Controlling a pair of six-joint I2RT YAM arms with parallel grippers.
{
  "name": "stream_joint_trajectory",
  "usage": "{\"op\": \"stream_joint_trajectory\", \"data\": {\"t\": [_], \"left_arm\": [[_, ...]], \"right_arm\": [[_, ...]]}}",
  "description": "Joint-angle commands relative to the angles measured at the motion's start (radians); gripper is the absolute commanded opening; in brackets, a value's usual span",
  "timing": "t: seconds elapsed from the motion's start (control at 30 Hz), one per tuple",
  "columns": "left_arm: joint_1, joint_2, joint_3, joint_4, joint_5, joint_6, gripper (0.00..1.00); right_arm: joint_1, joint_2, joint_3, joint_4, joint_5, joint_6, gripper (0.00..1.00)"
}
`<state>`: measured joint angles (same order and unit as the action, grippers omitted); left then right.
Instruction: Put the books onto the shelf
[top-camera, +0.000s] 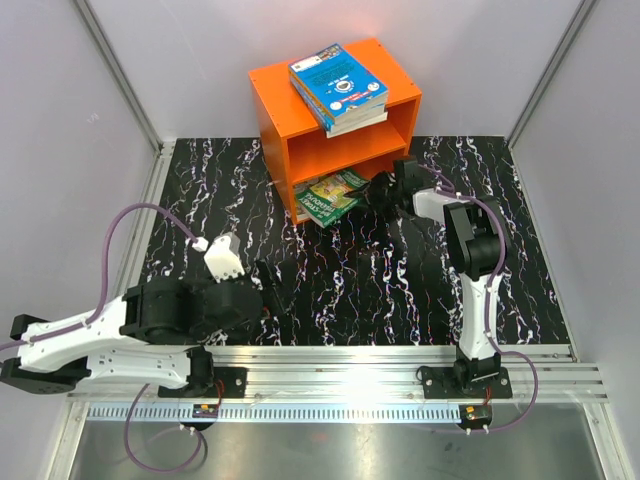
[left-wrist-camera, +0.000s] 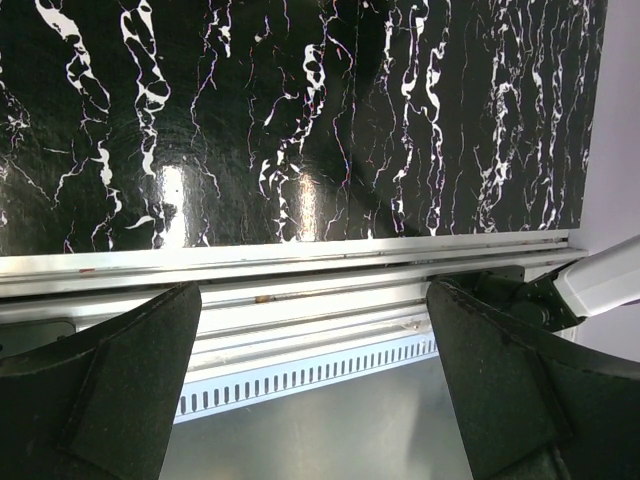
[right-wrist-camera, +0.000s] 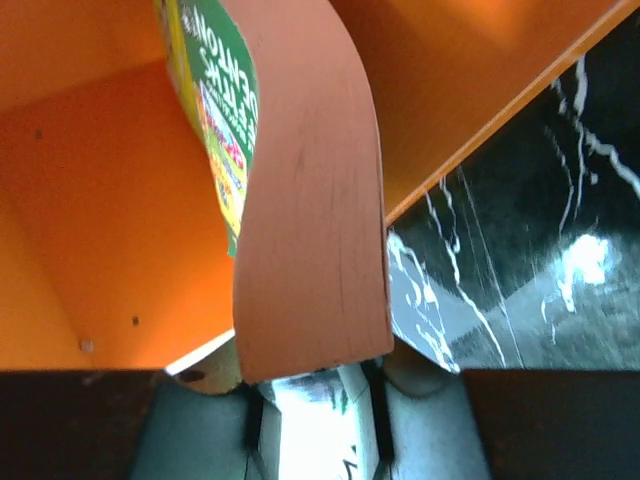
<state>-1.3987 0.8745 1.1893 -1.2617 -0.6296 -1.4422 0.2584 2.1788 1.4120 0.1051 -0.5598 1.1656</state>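
Observation:
The orange shelf (top-camera: 300, 85) stands at the back of the table. A stack of blue books (top-camera: 338, 88) lies flat on its top. A green book sticks out of the mouth of the lower compartment, resting partly on the table. My right gripper (top-camera: 383, 188) is at its right edge. In the right wrist view my right gripper (right-wrist-camera: 312, 385) is shut on the page edge of a green book (right-wrist-camera: 310, 200), whose green cover (right-wrist-camera: 215, 110) curves into the orange shelf (right-wrist-camera: 90, 200). My left gripper (top-camera: 262, 285) (left-wrist-camera: 312, 300) is raised at the near left, open and holding nothing.
The black marbled tabletop (top-camera: 350, 290) fills the middle. An aluminium rail (top-camera: 340, 360) (left-wrist-camera: 300, 262) carrying both arm bases runs along the near edge. Pale walls and metal corner posts (top-camera: 120, 70) close in the sides and back. The right arm (top-camera: 478, 260) stands upright near the right side.

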Motion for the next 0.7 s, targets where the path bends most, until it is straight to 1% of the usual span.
{"op": "stream_joint_trajectory", "data": {"t": [0.0, 0.07, 0.13, 0.3, 0.4, 0.43, 0.5, 0.53, 0.6, 0.67], "left_arm": [[0.004, 0.009, 0.013, 0.033, -0.002, 0.014, 0.98], [0.004, 0.006, 0.01, 0.028, 0.001, 0.008, 0.98], [0.003, -0.006, 0.003, 0.031, 0.001, 0.002, 0.98], [0.003, -0.057, -0.052, 0.082, -0.015, 0.002, 0.98], [0.004, -0.095, -0.079, 0.119, -0.034, 0.02, 0.99], [0.004, -0.106, -0.086, 0.131, -0.039, 0.028, 0.99], [0.009, -0.137, -0.1, 0.154, -0.05, 0.049, 0.99], [0.01, -0.146, -0.103, 0.162, -0.053, 0.06, 0.99], [0.018, -0.17, -0.109, 0.179, -0.058, 0.094, 0.99], [0.02, -0.183, -0.117, 0.195, -0.059, 0.127, 0.99]], "right_arm": [[0.004, 0.042, 0.123, -0.1, 0.083, -0.047, 0.22], [0.005, 0.046, 0.139, -0.131, 0.1, -0.053, 0.09], [0.005, 0.01, 0.125, -0.139, 0.113, -0.073, 0.0], [0.002, -0.099, 0.038, -0.15, 0.109, -0.167, 0.0], [0.002, -0.195, -0.031, -0.13, 0.084, -0.213, 0.0], [0.002, -0.249, -0.051, -0.122, 0.071, -0.222, 0.0], [0.002, -0.304, -0.122, -0.084, 0.052, -0.242, 0.0], [0.002, -0.362, -0.166, -0.087, 0.043, -0.251, 0.0], [0.002, -0.421, -0.211, -0.087, 0.026, -0.256, 0.0], [0.004, -0.505, -0.28, -0.088, -0.021, -0.251, 0.0]]}}
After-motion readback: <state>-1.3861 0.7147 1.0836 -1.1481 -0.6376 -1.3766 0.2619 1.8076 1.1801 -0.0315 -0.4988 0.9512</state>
